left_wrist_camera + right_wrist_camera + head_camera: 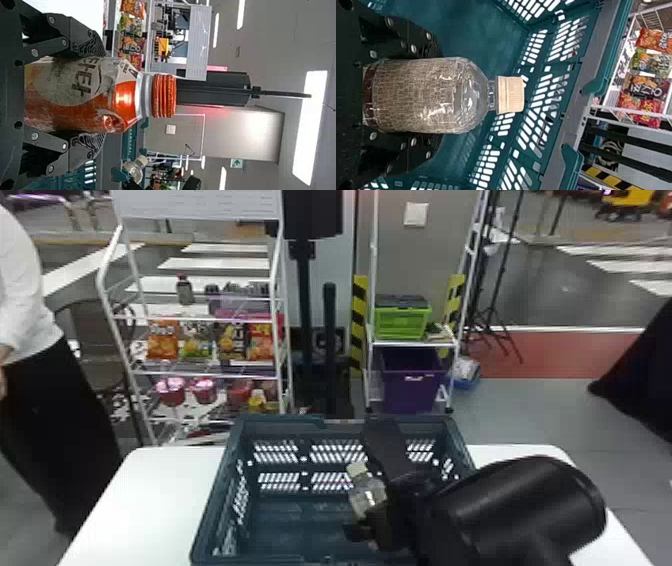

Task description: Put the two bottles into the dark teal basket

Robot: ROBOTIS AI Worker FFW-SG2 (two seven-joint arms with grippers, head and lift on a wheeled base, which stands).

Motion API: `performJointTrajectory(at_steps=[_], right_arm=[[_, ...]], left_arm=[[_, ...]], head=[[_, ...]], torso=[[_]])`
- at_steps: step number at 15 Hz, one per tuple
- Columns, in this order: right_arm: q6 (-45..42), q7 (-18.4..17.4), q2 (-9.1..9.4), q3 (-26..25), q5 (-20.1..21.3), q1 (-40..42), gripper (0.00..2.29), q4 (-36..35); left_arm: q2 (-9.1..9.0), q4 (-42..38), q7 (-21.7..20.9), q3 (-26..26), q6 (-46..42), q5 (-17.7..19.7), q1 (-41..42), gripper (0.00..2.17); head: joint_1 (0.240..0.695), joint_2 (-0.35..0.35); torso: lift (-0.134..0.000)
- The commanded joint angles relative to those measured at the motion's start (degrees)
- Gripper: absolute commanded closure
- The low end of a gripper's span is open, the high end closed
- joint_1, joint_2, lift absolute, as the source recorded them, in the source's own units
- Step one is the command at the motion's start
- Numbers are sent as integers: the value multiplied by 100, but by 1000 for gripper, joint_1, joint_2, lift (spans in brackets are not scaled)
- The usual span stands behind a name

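Note:
The dark teal basket [280, 525] stands on the white table. Inside its right part, above the floor, my right gripper [372, 525] holds a clear bottle with a pale cap [367, 495], tilted. The right wrist view has the right gripper [437, 95] shut on that clear bottle [427, 95], its cap toward the basket's perforated wall [534, 118]. In the left wrist view, my left gripper [99, 95] is shut on an orange bottle [126, 95] with an orange cap, upright beside the basket. Farther off there, the clear bottle [134, 169] shows with the right gripper.
The white table [150, 495] extends on both sides of the basket. Behind stand a snack rack [200, 370] and a shelf with a green crate [402, 322] and a purple bin [412, 385]. My right forearm [520, 500] reaches over the basket's right wall.

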Motion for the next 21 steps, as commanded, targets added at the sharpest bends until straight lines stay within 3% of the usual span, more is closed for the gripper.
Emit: performJointTrajectory(at_steps=[1,4,6,10,13,17,21], right_arm=[[18,3,5,10,-30,-49,-2,28],[-229,29,5,-7,-12,110,29,-314],[-1406,109,5,-51,85,514,29,-657],[-4096,109,-633,-403,172,1736,29,-1395],[-5520,109,-870,-957,155,3159,29,-2081],[-7031,126,-923,-1704,67,5172,39,-2731],[-10389,416,-879,-2117,-241,6789,46,-2028]], left_arm=[[-4,9,1,4,0,27,-22,2148],[-4,-9,1,4,0,45,-40,2148],[-13,-18,1,4,17,45,-57,2145],[-4,-97,1,-4,87,36,-66,2148],[-4,-211,10,-22,158,27,-66,2145],[-13,-387,28,-22,298,18,-49,2145],[-22,-475,63,-31,316,-8,4,2145]], head=[[499,0],[499,0],[499,0],[499,0],[499,0],[499,0],[499,0]], torso=[[0],[0],[0],[0],[0],[0],[0]])
